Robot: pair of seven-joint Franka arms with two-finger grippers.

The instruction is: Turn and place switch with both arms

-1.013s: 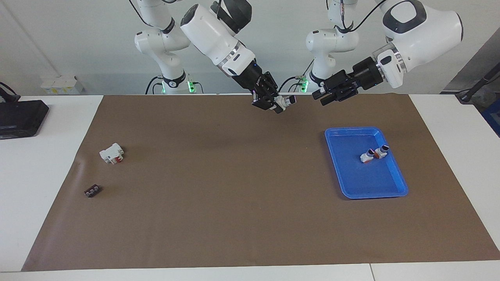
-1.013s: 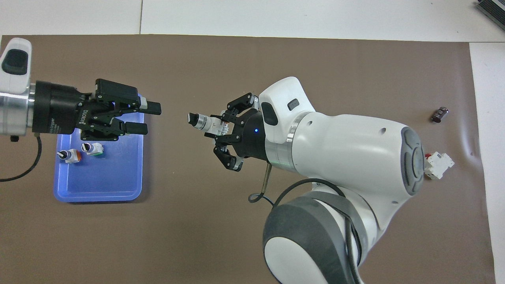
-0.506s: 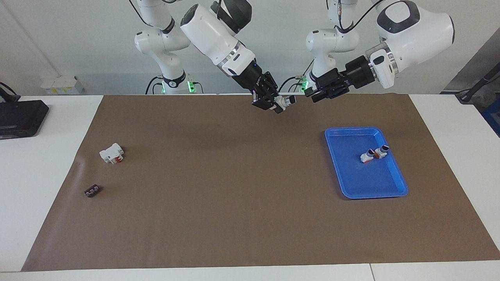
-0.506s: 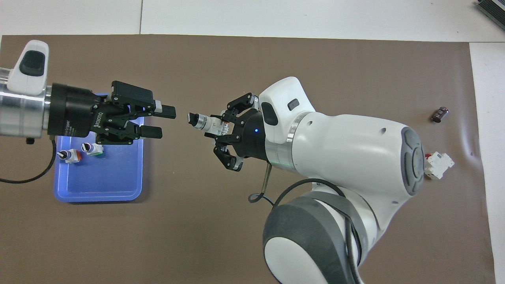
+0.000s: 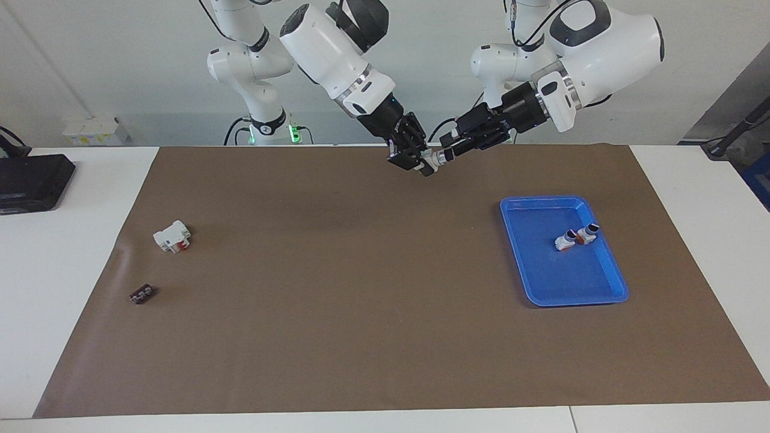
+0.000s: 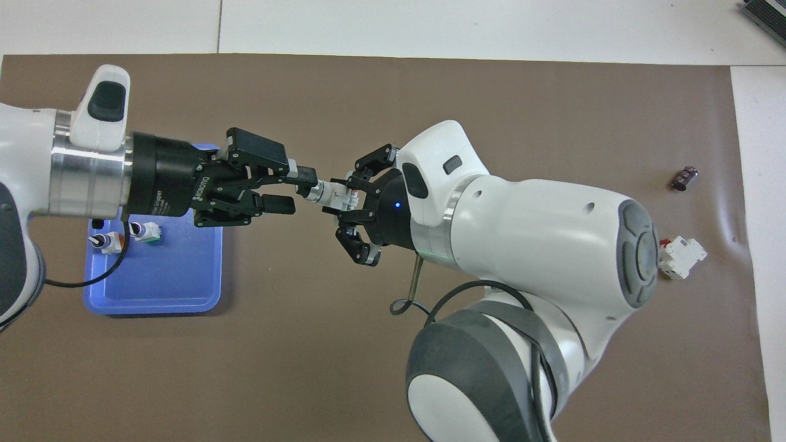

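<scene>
Counting three switches: one (image 6: pixel 324 193) is in the air over the middle of the mat, pinched by the right gripper (image 6: pixel 344 199), and two (image 5: pixel 576 237) lie touching in the blue tray (image 5: pixel 535 294). The left gripper (image 6: pixel 293 191) has its fingers partly spread about that switch's knob end; contact is unclear. One white block (image 5: pixel 172 236) and one dark piece (image 5: pixel 142 294) lie toward the right arm's end, with bare mat between.

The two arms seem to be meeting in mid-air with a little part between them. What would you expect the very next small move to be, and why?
Probably the left gripper should finish closing on the black knob end of the switch. The right gripper is shut on the switch's white body, up over the brown mat, with the knob pointing at the left gripper, whose fingers sit around the knob with a gap between them.
</scene>
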